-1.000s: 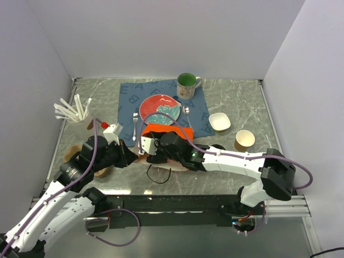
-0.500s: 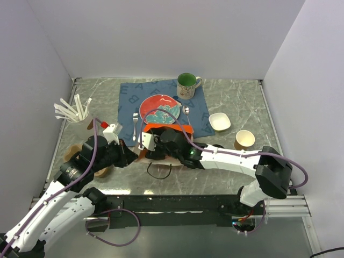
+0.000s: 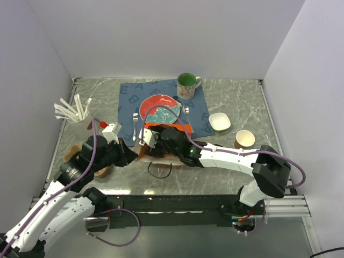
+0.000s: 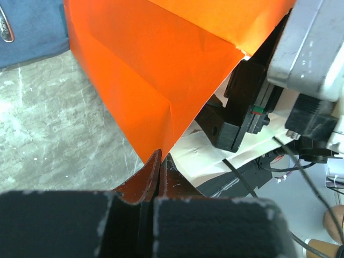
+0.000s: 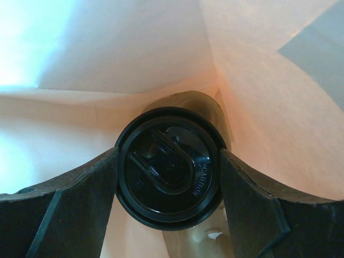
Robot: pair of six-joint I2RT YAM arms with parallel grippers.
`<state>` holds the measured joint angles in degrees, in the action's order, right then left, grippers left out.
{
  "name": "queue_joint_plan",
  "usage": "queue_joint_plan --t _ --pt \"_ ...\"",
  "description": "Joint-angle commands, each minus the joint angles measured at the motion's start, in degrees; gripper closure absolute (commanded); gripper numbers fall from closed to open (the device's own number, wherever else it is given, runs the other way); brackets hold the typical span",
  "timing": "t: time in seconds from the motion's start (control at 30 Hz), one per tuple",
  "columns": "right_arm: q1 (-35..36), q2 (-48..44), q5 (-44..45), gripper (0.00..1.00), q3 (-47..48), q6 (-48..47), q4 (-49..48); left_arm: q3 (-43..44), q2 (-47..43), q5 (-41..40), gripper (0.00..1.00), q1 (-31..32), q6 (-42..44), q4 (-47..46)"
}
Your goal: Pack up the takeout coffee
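grips the takeout coffee (image 5: 167, 171) at its lid rim with the right gripper (image 5: 167, 161), inside the orange paper bag (image 4: 156, 70); pinches the bag edge with the left gripper (image 4: 156, 161). likely light, crushable: squeeze gently, keep upright.

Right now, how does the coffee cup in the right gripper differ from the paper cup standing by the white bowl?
The takeout coffee wears a black lid; the lidless cup is open, showing a pale inside. The takeout coffee is inside the orange bag, held by the right gripper; the lidless cup stands free on the table beside the white bowl, untouched. Both are round cups.
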<state>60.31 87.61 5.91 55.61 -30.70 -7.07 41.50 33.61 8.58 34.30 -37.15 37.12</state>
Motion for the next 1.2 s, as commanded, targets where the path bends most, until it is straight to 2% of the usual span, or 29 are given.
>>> queue_joint_plan --t 0.0,0.13,0.33,0.5,0.6,0.83,1.0,1.17 --pt "-1.25 1.16 2.26 0.65 1.60 3.10 1.09 1.40 0.23 -0.23 0.99 -0.03 -0.73 0.76" --pt "-1.25 -0.69 2.35 0.65 2.91 2.23 2.05 2.01 1.37 -0.49 0.99 0.06 -0.38 0.23" --pt "-1.16 -5.86 -1.16 0.65 4.24 -0.06 9.52 1.75 2.43 -2.07 0.99 0.06 0.23 -1.09" --pt "-1.51 -11.22 -1.70 0.65 1.87 -2.17 15.67 0.87 2.43 -2.69 0.99 0.06 0.49 -1.70" --pt "-2.65 -13.25 -0.82 0.65 -0.15 -3.14 15.68 0.43 1.99 -1.82 0.99 0.06 0.67 -2.49" --pt "-6.52 -13.26 -2.57 0.65 -1.30 -7.18 16.03 0.34 2.08 -0.23 0.99 0.06 1.29 -3.11" --pt "-4.95 -13.00 -9.33 0.66 0.54 -10.79 20.25 1.74 2.26 0.21 0.99 0.06 2.08 -2.85" --pt "-3.45 -10.89 -8.11 0.67 3.45 -10.43 21.66 2.98 2.17 -2.76 0.99 0.06 1.29 -2.58"
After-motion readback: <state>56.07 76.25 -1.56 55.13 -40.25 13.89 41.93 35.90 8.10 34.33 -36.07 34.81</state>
